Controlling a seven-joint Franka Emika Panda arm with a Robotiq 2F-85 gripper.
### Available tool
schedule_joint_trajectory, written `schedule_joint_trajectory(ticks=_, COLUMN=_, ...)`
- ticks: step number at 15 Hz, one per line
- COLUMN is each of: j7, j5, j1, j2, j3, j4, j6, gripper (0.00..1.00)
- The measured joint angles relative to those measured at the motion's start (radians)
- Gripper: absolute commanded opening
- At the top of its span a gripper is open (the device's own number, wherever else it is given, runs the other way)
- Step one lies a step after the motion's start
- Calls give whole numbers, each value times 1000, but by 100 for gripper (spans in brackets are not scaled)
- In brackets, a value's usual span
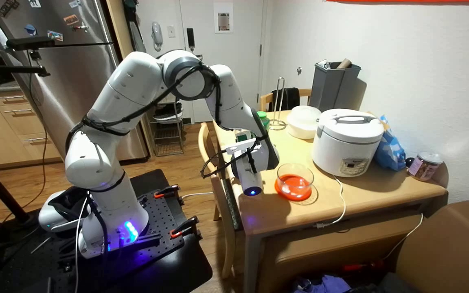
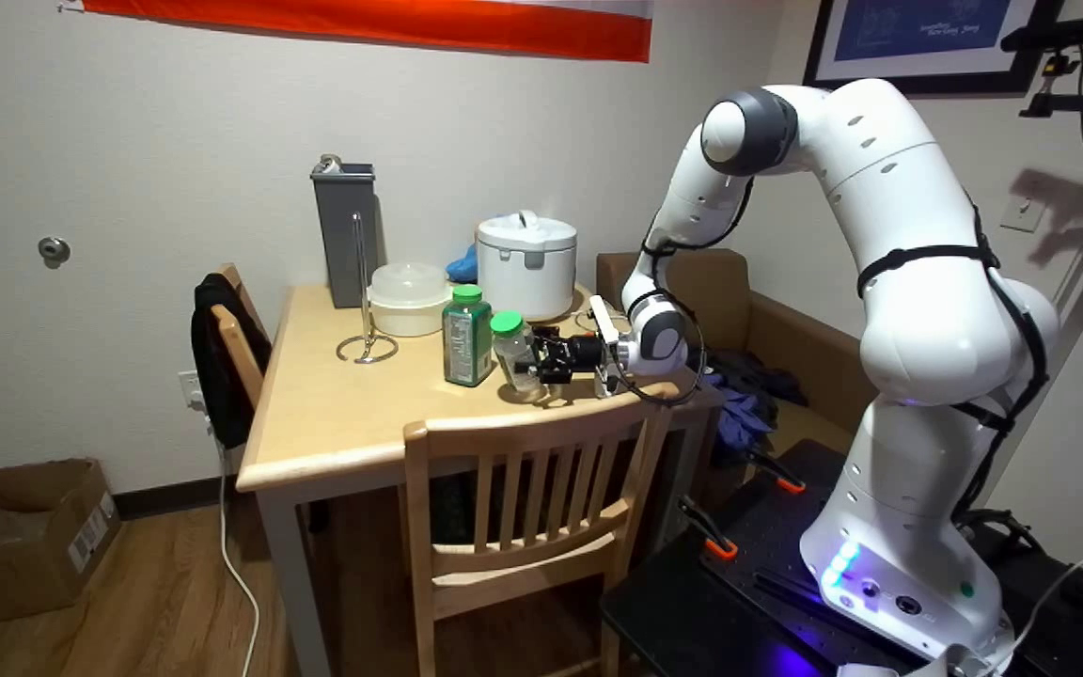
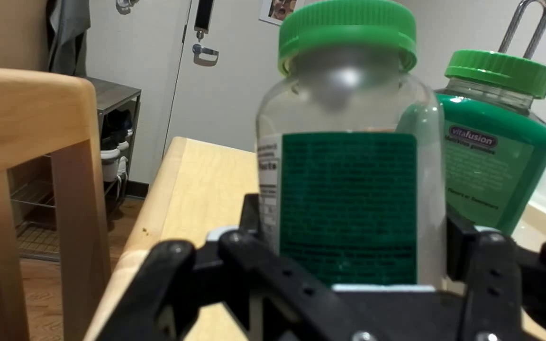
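clear bottle [image 3: 349, 208] partly behind tool [image 3: 354, 220], wrist view

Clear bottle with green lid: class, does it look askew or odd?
Yes: held in the black gripper, the clear green-lidded bottle leans in an exterior view, while the boxy green bottle beside it stands upright.

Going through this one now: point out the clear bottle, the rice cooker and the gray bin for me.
Clear bottle [image 3: 349, 161]: wrist view, upper part of its green label.
Rice cooker [image 1: 342, 150]: an exterior view, white body below the lid.
Gray bin [image 1: 330, 87]: an exterior view, side wall.
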Motion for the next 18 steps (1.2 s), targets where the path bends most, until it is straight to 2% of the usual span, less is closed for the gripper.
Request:
schedule_joint_trajectory(ticks=5, j7=1, j5=3, j1=0, j2=2, j3=0, j4=2, j6=-4, gripper=62)
schedule_joint_trajectory(ticks=6, j7=1, j5=3, j1=-1, j2=2, j3=0, j4=2, j6=-4, gripper=77)
schedule_joint_trajectory(ticks=7, j7=1, j5=3, j1=-1, j2=2, j3=0, j4=2, j6=-4, gripper=73)
schedule_joint_trajectory(ticks=9, j7=1, j5=4, j1=-1, j2=2, j3=0, j4=2, j6=-4, gripper=77)
schedule_joint_trajectory(ticks=10, j7=1, j5=4, j1=-1, j2=2, j3=-1, j4=2, j6=-4, gripper=89)
schedule_joint_trajectory(ticks=12, j7=2, j5=4, j1=-1, j2=2, j3=-2, j4=2, j6=-4, gripper=100)
schedule_joint_trajectory(ticks=18, j7=7, j5=4, j1=-1, j2=2, j3=-12, j4=3, j6=-4, gripper=100)
